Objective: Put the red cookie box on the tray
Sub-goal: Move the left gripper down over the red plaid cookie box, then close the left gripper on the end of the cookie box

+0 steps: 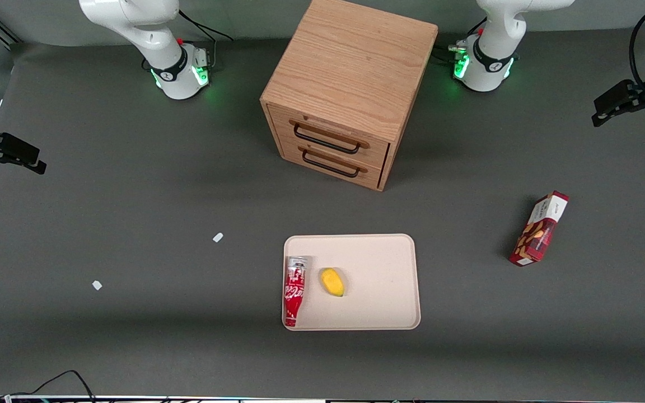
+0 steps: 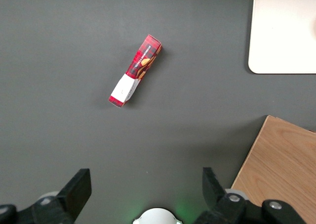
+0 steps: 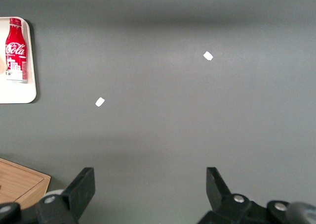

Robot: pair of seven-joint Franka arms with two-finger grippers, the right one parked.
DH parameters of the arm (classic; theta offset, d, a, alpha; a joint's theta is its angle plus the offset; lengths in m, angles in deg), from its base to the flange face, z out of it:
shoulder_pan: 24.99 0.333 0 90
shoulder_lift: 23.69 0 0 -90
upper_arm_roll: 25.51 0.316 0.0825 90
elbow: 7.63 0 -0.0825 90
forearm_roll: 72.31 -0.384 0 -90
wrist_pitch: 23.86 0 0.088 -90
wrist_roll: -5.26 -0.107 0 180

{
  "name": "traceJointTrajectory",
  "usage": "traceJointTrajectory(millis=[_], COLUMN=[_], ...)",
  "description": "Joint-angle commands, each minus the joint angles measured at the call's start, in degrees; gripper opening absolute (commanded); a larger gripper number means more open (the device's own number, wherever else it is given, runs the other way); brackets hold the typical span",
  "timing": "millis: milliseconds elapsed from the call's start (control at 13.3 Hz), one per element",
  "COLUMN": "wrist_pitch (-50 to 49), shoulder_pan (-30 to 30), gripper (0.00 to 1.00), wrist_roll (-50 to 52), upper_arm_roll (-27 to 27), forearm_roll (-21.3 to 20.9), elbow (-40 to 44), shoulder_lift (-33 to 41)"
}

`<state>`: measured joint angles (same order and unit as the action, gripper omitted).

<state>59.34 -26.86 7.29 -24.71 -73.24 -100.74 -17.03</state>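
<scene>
Front view: the counter [image 1: 132,212] carries the wooden cabinet [image 1: 350,84], with the tray [image 1: 378,280] in front of its drawers. The red cookie box [image 1: 540,228] lies off the tray, toward the working arm's end. The pincer [image 2: 145,187] hangs high above the box, wide open and empty

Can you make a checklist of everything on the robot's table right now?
Surface: dark grey table, two small white scraps.
Job's things: red cookie box lying on the table toward the working arm's end, apart from the tray.
Clutter: red drink bottle and yellow fruit on the tray; wooden drawer cabinet, drawers shut.
Grippers: gripper open, raised above the table, holding nothing.
Cables: black cable at the table edge.
Surroundings: two white robot arms at the back edge of the table, another black gripper at the left side.
</scene>
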Motion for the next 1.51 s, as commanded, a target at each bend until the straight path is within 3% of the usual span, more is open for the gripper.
traceJointTrajectory(millis=[0, 301, 828, 1430], wrist_pitch=[1.26, 14.23, 41.13, 53.54], shoulder_pan=[0.64, 1.60, 3.72, 4.86], gripper=[1.00, 1.00, 1.00, 1.00], wrist_roll=[-4.47, -16.69, -31.04, -36.23], upper_arm_roll=[-0.53, 0.08, 0.96, 0.87], forearm_roll=[-0.74, -4.34, -4.87, -4.17], elbow=[-1.11, -7.78, -23.51, -26.16], shoulder_lift=[-2.60, -7.09, -14.82, -26.08])
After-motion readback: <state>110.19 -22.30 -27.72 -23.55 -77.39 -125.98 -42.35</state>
